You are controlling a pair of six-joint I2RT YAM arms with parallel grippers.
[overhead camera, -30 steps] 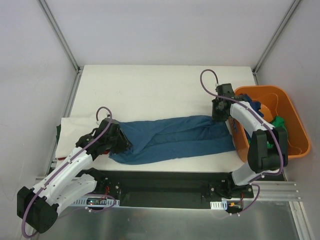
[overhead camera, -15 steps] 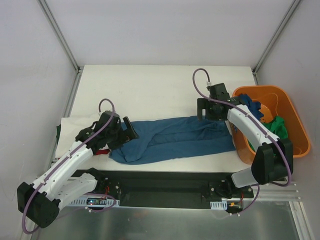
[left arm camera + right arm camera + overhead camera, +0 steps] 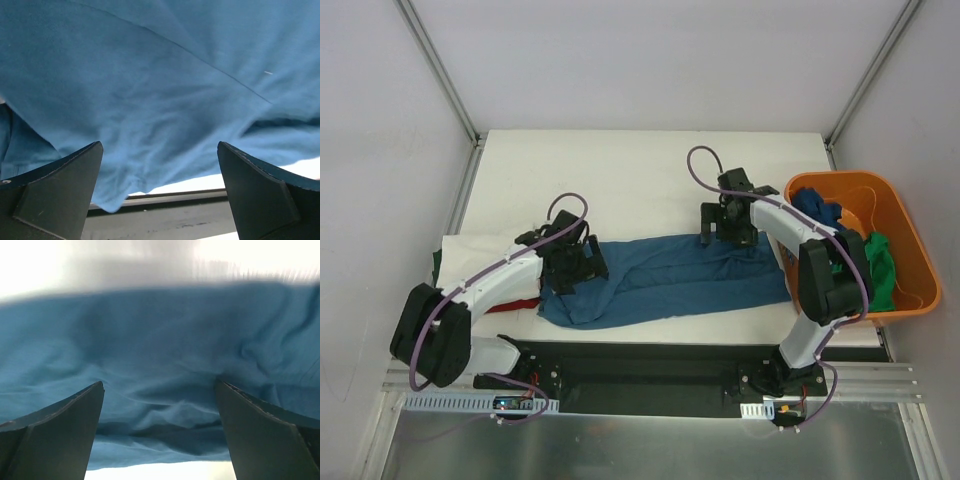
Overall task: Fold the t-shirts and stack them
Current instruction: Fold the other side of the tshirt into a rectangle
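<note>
Blue shirt: it lies long and a bit wrinkly across the near part of the table. It goes from the left arm over to just beside the basket.
Left pincer: it is over the left end of the blue shirt. Its two fingers are wide apart and hold nothing. Mostly blue cloth shows between them.
Right pincer: it is over the far edge of the blue shirt, near its right end. It is spread wide too, with nothing in it. I cannot tell if it touches the cloth.
Orange basket: it sits at the right side of the table, with shirts inside.
Dark blue shirt: it is bunched up in the far part of the basket.
Green shirt: it is in the basket too, on the near right side.
White shirt: it lies flat on the left side of the table, partly under the left arm.
Red shirt: only a small bit shows, under the left arm, at the near edge of the white shirt.
</note>
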